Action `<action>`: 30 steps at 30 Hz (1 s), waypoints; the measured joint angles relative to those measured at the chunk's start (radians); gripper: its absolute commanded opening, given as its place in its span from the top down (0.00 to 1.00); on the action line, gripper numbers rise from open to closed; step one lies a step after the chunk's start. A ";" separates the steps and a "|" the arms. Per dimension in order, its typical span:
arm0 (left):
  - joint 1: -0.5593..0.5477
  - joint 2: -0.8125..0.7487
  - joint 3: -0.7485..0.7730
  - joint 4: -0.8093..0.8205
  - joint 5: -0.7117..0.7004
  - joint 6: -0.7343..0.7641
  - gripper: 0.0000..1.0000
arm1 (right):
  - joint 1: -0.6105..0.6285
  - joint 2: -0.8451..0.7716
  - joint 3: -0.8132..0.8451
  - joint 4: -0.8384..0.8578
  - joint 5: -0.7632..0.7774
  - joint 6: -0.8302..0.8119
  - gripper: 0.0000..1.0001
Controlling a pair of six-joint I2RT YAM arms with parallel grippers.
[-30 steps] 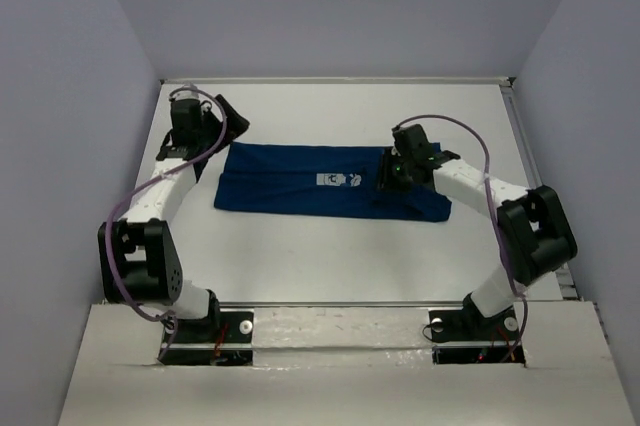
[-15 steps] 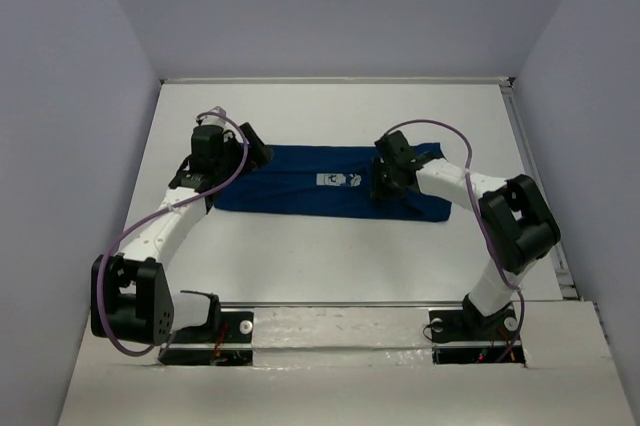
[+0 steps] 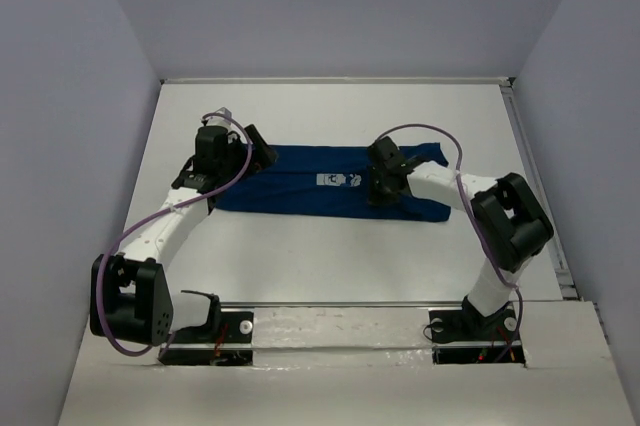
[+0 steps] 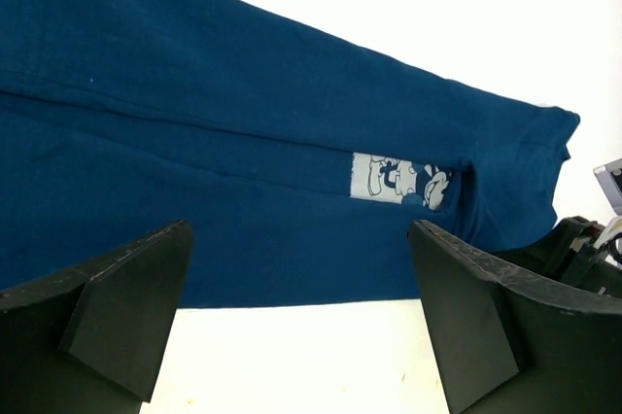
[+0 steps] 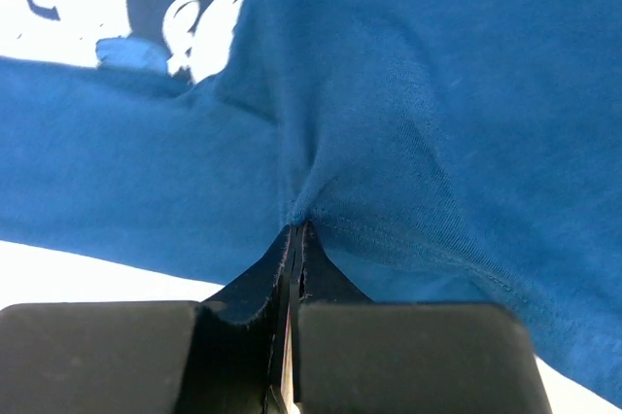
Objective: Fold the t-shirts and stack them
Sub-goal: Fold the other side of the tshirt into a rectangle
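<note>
1 t-shirt lies as a flat strip mid surface. Right jaws clamped shut on its stitched edge just right of the print, likely to lift a fold. Left jaws wide open above left end, empty.

The left arm, at 8 o'clock in the top view, and the right arm, at 4 o'clock, share one build: white tubular links between chunky black joint housings, each on a black base block. A thin lilac cable runs along the left arm, and another along the right. The left end effector has matte black, wedge-shaped fingers. The right end effector has blocky, flat-faced black fingers.
</note>
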 measured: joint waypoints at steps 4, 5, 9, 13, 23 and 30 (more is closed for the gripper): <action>-0.005 0.000 0.000 0.000 0.002 0.000 0.06 | 0.041 -0.010 0.003 -0.023 0.000 0.019 1.00; -0.006 0.001 0.000 0.001 0.003 0.000 0.06 | 0.051 -0.016 0.003 -0.032 0.000 0.027 0.98; -0.006 0.009 0.000 0.004 0.013 -0.001 0.06 | 0.076 -0.031 0.003 -0.055 -0.010 0.055 0.57; -0.013 0.022 0.000 0.005 0.024 -0.001 0.06 | 0.077 -0.031 0.004 -0.070 -0.030 0.072 0.37; -0.067 0.070 0.000 0.019 0.029 0.009 0.06 | 0.014 -0.173 0.008 -0.137 -0.051 0.045 0.86; -0.072 0.267 0.058 0.030 0.003 0.058 0.05 | -0.186 -0.269 -0.023 -0.034 -0.124 0.017 1.00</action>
